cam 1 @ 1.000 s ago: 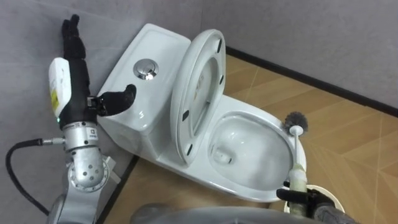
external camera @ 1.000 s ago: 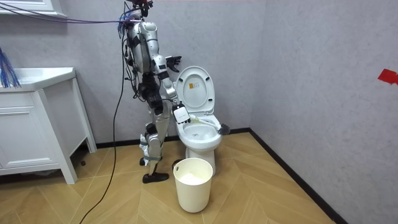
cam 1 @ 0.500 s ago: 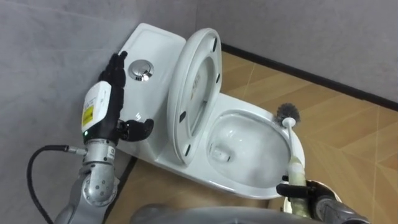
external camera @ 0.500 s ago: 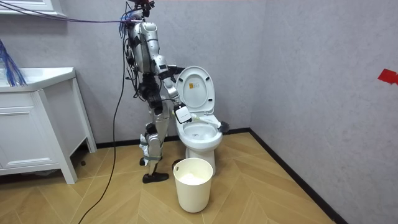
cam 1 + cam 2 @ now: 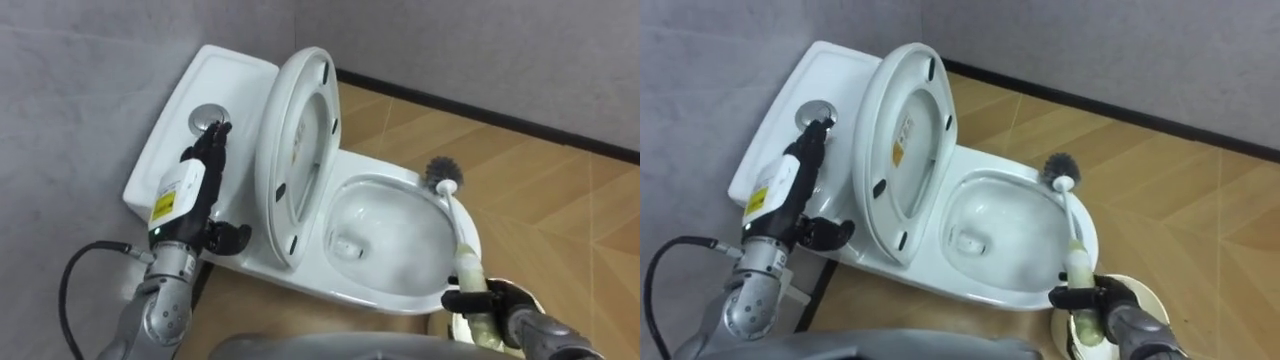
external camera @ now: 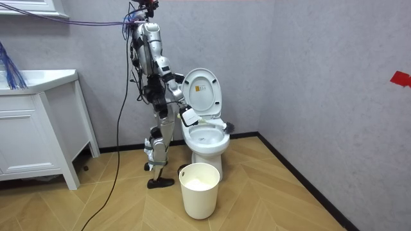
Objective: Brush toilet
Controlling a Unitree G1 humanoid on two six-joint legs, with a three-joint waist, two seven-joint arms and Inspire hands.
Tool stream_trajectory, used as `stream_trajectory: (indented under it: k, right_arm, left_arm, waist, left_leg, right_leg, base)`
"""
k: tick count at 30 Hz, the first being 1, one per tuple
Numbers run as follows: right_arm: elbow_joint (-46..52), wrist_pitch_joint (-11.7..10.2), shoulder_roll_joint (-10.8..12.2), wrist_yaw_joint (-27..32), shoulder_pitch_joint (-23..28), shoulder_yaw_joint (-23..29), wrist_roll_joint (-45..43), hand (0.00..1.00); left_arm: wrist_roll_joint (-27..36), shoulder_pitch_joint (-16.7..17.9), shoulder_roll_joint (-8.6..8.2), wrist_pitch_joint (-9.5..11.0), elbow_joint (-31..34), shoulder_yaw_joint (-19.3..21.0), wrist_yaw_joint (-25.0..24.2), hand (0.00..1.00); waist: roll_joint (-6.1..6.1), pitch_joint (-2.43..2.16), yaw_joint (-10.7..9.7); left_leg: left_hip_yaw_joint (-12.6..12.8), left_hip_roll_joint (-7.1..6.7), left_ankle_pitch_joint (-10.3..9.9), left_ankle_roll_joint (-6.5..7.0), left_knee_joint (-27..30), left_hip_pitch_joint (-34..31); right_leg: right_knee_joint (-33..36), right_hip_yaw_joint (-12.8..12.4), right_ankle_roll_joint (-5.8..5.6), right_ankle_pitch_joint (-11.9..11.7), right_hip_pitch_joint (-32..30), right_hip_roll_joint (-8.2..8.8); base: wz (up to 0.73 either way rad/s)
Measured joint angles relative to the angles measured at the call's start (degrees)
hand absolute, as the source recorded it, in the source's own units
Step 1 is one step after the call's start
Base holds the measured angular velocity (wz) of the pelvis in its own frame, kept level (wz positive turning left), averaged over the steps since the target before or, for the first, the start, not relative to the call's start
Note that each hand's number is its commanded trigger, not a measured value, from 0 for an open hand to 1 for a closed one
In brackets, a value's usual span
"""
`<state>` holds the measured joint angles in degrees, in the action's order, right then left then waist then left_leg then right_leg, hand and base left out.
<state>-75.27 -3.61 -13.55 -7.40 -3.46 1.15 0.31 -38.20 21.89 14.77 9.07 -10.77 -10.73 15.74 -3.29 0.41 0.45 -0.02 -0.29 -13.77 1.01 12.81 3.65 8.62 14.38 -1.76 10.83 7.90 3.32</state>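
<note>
Toilet (image 5: pixel 385 235), seat up: right hand (image 5: pixel 510 308) clasps brush (image 5: pixel 456 225), head at the bowl's 2 o'clock rim; left hand (image 5: pixel 200 165), fingers straight, at button (image 5: pixel 207 116); scrubbing seemingly done, flush pending.

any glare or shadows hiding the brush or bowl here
Left eye view: soft sheen inside the white ceramic toilet bowl, no glare over the grey-bristled white toilet brush in the right hand; right eye view: round chrome flush button glints beside the left hand; room view: even light.
</note>
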Motion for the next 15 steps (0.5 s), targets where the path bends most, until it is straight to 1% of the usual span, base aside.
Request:
stream_trajectory:
  k: [2, 4, 6, 8, 9, 11, 12, 14, 15]
  right_arm:
    - [0.8, 0.1, -0.2, 0.6, 0.0, 0.0, -2.8, 1.00]
    - [2.3, 0.1, -0.8, 1.5, 0.0, -1.7, -7.1, 1.00]
    - [4.2, 0.4, -1.6, 3.0, 0.0, -2.7, -12.9, 1.00]
    - [5.7, 0.8, -1.8, 4.1, 0.0, -3.0, -17.8, 1.00]
    - [6.3, 1.1, -2.0, 4.5, 0.0, -3.6, -19.3, 1.00]
    - [9.3, 1.3, -2.3, 5.0, 0.3, -4.6, -25.3, 1.00]
    - [11.0, 1.3, -2.4, 5.1, 0.6, -5.1, -28.0, 1.00]
    - [13.9, 1.4, -2.6, 5.5, 1.6, -5.6, -31.0, 1.00]
    - [14.9, 1.6, -2.6, 5.5, 2.0, -5.6, -32.0, 1.00]
  left_arm:
    - [0.0, -0.5, 0.01, 0.2, -1.0, -0.4, 0.1, 0.00]
    - [-0.5, -0.9, 0.70, 0.4, -2.3, -0.9, 0.4, 0.00]
    - [-1.4, -0.8, 1.91, 0.0, -2.5, -1.3, 0.0, 0.00]
    - [-1.5, -1.3, 2.32, -0.1, -3.1, -1.9, 0.0, 0.00]
    - [-1.5, -1.4, 2.32, -0.2, -3.3, -1.9, 0.0, 0.00]
    - [-1.5, -1.7, 2.42, -0.1, -3.8, -2.0, -0.3, 0.00]
    - [-1.5, -2.1, 2.43, -0.1, -3.9, -2.0, -0.5, 0.00]
    - [-1.5, -2.2, 2.42, 0.0, -3.8, -2.1, -0.9, 0.00]
    - [-1.5, -2.2, 2.41, 0.0, -3.8, -2.1, -1.0, 0.00]
  waist:
    - [0.11, -0.09, 0.0]
    - [0.23, -0.23, 0.0]
    - [0.50, -0.34, 0.1]
    - [0.47, -0.33, 0.1]
    - [0.60, -0.39, 0.2]
    - [0.63, -0.38, 1.1]
    - [0.71, -0.44, 1.3]
    - [1.01, -0.69, 1.5]
    - [1.08, -0.73, 1.6]
  left_leg:
    - [-0.1, 0.01, 0.0, 0.00, 0.0, 0.0]
    - [0.0, 0.05, 0.0, 0.00, 0.1, 0.1]
    - [0.2, 0.05, 0.0, -0.01, 0.2, 0.2]
    - [0.3, 0.05, 0.0, -0.01, 0.2, 0.1]
    - [0.4, 0.07, 0.0, -0.01, 0.2, 0.1]
    - [1.3, 0.29, 0.0, -0.02, -0.1, -0.3]
    - [1.5, 0.38, 0.0, -0.02, -0.1, -0.6]
    - [1.6, 0.45, 0.0, -0.06, -0.1, -1.0]
    - [1.6, 0.45, 0.1, -0.07, -0.1, -1.0]
  right_leg:
    - [0.1, -0.1, 0.00, 0.0, 0.0, 0.00]
    - [0.2, -0.1, 0.00, 0.0, 0.0, 0.00]
    - [0.1, -0.1, 0.00, 0.0, 0.0, -0.01]
    - [0.1, 0.0, 0.00, 0.0, 0.0, 0.00]
    - [0.1, 0.0, 0.00, 0.0, -0.1, 0.00]
    - [0.4, 0.0, 0.03, 0.0, -1.3, -0.01]
    - [0.6, 0.0, 0.05, 0.0, -1.7, -0.04]
    - [1.2, 0.0, 0.05, 0.0, -2.1, -0.05]
    - [1.2, 0.0, 0.05, 0.0, -2.1, -0.04]
  base:
    - [0.00]
    - [0.00]
    - [0.00]
    - [-0.02]
    - [-0.09]
    - [-0.20]
    - [-0.16]
    - [-0.03]
    - [0.00]
